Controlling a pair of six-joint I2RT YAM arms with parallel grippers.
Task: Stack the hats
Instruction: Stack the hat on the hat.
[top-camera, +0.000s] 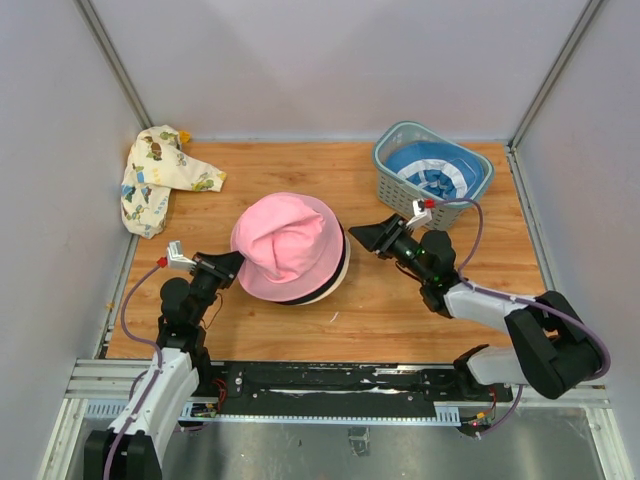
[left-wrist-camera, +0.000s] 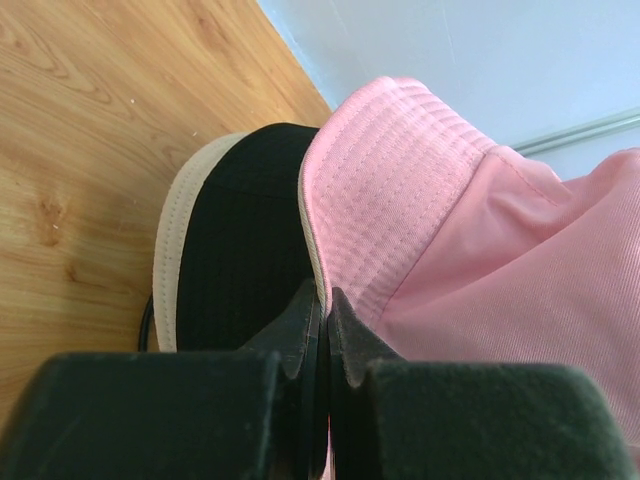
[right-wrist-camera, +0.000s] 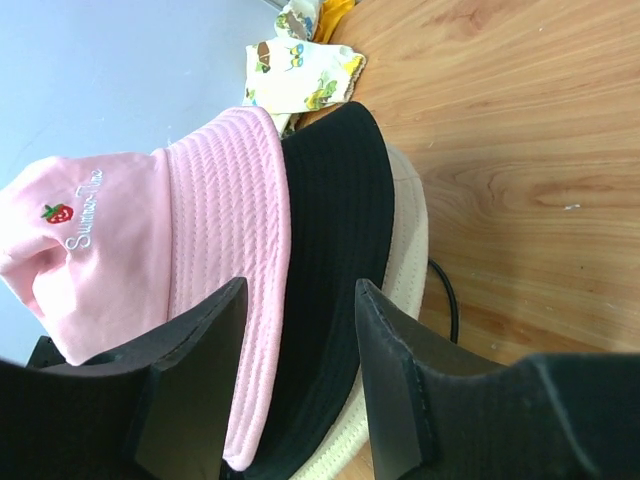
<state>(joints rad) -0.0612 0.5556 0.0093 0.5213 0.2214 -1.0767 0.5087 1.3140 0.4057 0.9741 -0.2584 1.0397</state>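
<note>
The pink hat (top-camera: 285, 245) is sitting in the middle of the bench (top-camera: 300, 335), crown up, on top of a black hat (left-wrist-camera: 245, 250) and a cream hat (left-wrist-camera: 172, 255) whose brims are showing beneath it. The left gripper (top-camera: 236, 263) is reaching in at the left edge of the pile with its jaws pressed together right at the pink brim; whether a fold of cloth is caught between them cannot be told. The right gripper (top-camera: 362, 236) is hovering just beside the right edge with its jaws spread, the pink and black brims lying in line with the gap.

The step in hand is probably settling the pink hat squarely on the pile. Doing it well is likely meaning small, level pulls on both sides at once, since floppy brims are apt to drag the hats below sideways.

A blue hat (top-camera: 435, 168) is lying in a slatted basket (top-camera: 408, 195) at the far right corner, and a printed cloth (top-camera: 160, 175), perhaps another hat, is lying at the far left. The bench is bare pale wood, with plain grey walls (top-camera: 330, 60) enclosing it.
</note>
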